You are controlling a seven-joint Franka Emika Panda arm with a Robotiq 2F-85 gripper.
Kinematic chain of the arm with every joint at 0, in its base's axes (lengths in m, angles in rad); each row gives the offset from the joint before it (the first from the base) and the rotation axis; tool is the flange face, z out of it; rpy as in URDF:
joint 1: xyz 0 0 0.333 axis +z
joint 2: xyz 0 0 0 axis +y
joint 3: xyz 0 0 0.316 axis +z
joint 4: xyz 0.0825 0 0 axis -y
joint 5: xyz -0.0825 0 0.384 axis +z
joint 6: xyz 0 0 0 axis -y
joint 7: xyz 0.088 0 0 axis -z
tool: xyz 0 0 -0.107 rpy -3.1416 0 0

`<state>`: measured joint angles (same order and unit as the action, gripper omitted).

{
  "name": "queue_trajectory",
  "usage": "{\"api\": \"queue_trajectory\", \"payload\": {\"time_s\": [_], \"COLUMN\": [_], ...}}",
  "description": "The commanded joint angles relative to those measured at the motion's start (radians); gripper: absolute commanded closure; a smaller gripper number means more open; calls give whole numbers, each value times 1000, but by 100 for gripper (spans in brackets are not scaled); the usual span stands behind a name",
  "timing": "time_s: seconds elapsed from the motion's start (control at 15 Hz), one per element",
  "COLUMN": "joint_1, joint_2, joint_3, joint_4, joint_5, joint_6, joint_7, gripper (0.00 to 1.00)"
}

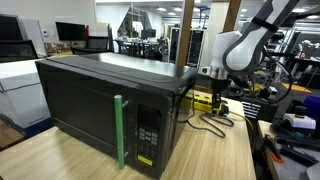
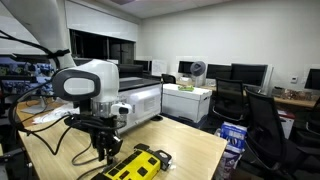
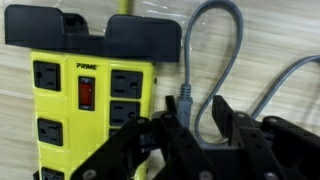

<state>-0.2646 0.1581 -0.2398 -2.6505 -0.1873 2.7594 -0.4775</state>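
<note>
1. Gripper (image 3: 200, 132) hangs low over the wooden table (image 1: 228, 152), just right of the black microwave (image 1: 95, 100) in an exterior view and at the near left of the table in the other exterior view (image 2: 105, 150).
2. Fingers (image 3: 165, 135) stand partly apart, one on either side of the grey cable (image 3: 205, 60). Whether the pads press on the cable I cannot tell, as the finger bodies hide the contact.
3. Yellow power strip (image 3: 60, 110) lies flat on the table, directly under and just ahead of the gripper. Its red switch (image 3: 87, 93) and black outlets face up.
4. The cable loops in from the far side and drops to the strip's right edge, beside the right column of outlets. Whether its end is seated in an outlet is hidden behind the fingers.
5. Progress, as judged: the approach is done and the gripper is lined up on the cable at the strip. No firm grip is confirmed, nothing is lifted off the table, and the strip shows no tilt.
6. Left to do, as judged: a confirmed hold on the cable end, then whatever handling follows.
</note>
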Motion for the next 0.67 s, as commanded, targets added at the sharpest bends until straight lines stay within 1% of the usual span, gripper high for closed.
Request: {"api": "queue_trajectory", "payload": {"time_s": [0.0,0.07,0.13,0.2,0.27,0.4,0.47,0.6], "joint_1": [-28,-30,-31,-32,-33,-35,-35,-38], "joint_2": [16,19,20,23,26,38,44,56], "joint_3": [15,14,15,15,16,17,17,20], "joint_4": [5,6,7,9,11,18,21,27], "joint_5": [22,20,20,19,20,23,22,23], "joint_6": [25,25,25,25,25,28,30,30], "joint_7": [-44,-42,-42,-40,-40,-40,-40,-42], "gripper": [27,20,24,36,37,44,45,37]}}
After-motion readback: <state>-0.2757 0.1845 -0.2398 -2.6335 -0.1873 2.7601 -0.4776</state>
